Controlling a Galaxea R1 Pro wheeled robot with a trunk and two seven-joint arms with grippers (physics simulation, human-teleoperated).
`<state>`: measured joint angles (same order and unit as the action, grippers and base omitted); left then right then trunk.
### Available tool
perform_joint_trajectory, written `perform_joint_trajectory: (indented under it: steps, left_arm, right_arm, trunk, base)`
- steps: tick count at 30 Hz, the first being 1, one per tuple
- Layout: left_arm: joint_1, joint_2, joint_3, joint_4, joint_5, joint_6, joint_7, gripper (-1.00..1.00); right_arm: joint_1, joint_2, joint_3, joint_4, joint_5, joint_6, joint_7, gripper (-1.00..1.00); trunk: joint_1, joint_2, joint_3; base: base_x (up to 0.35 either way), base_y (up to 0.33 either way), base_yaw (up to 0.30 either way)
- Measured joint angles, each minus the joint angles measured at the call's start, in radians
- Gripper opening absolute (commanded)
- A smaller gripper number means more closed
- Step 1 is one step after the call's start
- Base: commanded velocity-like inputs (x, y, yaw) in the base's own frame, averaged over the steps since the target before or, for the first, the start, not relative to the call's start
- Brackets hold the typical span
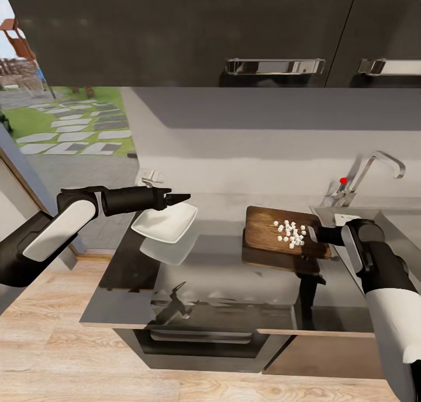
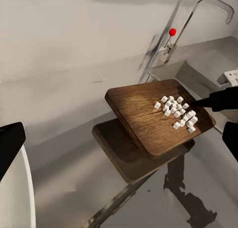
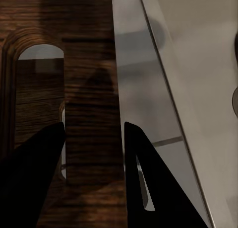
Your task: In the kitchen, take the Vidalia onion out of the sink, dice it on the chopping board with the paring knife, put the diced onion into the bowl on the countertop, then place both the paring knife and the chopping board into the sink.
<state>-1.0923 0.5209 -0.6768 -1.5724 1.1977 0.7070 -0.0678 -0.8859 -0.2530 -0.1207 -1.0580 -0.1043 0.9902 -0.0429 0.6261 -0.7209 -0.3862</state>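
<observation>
The left gripper [image 1: 186, 198] is empty over the white bowl [image 1: 165, 222], jaws wide open, and the bowl stands on the dark glossy tabletop [image 1: 210, 297], its reflection showing just below. In the left wrist view the bowl's rim [image 2: 20, 188] curves under a black fingertip [image 2: 10, 141].

At about 3 o'clock from the bowl, well apart from it, the chopping board [image 1: 275, 232] is lifted clear of the tabletop, its near edge casting a dark reflection underneath. A cluster of small white onion cubes [image 1: 290, 234] sits on the board's right half, close to the handle end. The left wrist view shows the board [image 2: 144, 114] tilted, the onion cubes [image 2: 177, 111] gathered toward the end where the right arm reaches in.

The right gripper [image 1: 313, 234] grasps the board's right end. In the right wrist view its two black fingers [image 3: 144, 178] straddle the strip of wood beside the slot handle [image 3: 42, 71], jaws clenched on the board [image 3: 89, 114], and the board's straight edge runs alongside grey steel.

The sink [image 1: 351, 218] lies at 3 o'clock from the board, just beside its right edge, with the chrome tap [image 1: 374, 168] and red knob [image 1: 343, 180] at its back. Between bowl and board the tabletop is open, and the near strip toward the light wood front edge [image 1: 316, 332] is open too.
</observation>
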Motion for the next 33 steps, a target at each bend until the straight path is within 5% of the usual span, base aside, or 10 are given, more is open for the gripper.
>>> perform_joint_trajectory:
  steps: [33]
  left_arm:
    - [0.0,0.0,0.0,0.0,0.0,0.0,0.0,1.0]
  right_arm:
    - [0.0,0.0,0.0,-0.001,-0.002,0.0,0.002,-1.0]
  trunk:
    - [0.0,0.0,0.0]
  base:
    - [0.0,0.0,0.0]
